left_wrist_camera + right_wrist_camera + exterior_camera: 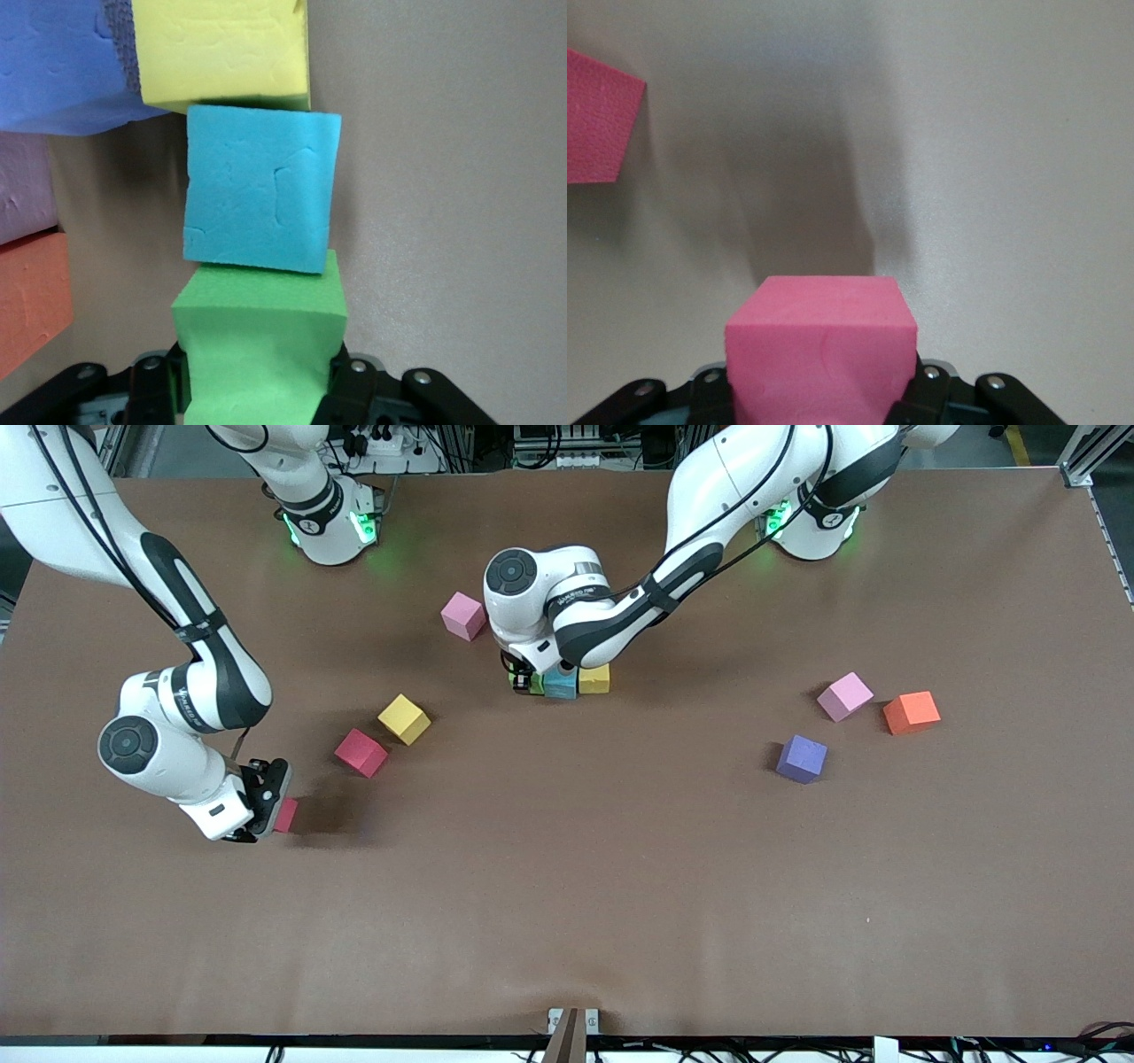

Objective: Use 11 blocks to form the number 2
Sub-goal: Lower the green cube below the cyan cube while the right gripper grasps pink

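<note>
Robotics lab. Two white Franka-type arms, bases with green status lights (330,527) along the top of the frame, bolted on a big worktop (567,921) under a plain brown mat. Aluminium framing (1091,456) in the upper right corner, cables and a power strip (383,441) along the top edge, more cabling at the bottom edge. Loose foam cubes (802,759) as test props.

No text, number or sign can be read with certainty. A small dark marking is seen on the wrist of the left arm (580,593) and on the right arm (182,700), but its letters cannot be made out.
</note>
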Controlling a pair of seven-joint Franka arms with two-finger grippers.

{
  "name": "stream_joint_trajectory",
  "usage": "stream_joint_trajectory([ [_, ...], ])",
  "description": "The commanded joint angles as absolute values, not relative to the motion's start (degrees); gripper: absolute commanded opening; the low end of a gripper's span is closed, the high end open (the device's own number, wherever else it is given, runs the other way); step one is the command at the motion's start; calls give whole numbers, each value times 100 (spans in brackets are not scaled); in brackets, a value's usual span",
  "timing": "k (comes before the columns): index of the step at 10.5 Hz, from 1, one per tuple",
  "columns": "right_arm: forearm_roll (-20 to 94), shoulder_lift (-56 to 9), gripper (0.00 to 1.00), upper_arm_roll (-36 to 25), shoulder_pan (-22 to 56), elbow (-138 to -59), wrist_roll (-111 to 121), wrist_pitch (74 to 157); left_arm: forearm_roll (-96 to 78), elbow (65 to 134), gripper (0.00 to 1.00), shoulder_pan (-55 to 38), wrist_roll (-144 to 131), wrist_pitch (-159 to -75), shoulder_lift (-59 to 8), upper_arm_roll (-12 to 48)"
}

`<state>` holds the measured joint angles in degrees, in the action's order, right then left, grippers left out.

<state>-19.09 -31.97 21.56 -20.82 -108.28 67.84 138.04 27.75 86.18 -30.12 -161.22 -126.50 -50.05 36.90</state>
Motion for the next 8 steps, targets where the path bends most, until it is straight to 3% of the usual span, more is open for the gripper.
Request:
stream_joint_trajectory([
  [1, -1925, -3059, 51, 2162, -2092, -10960, 6715, 13781, 3225, 8727, 47, -3120, -17719, -12779, -4966, 3665],
  [5, -1925, -3024, 52, 2197, -2065, -10960, 6785, 13633, 3226, 8719, 48, -3155, -17701, -12805, -5027, 3621],
  [8, -1925, -3059, 52, 2197, -2083, -10942, 6741, 13605, 3234, 8719, 59, -3155, -17684, -12806, -5089, 3612],
])
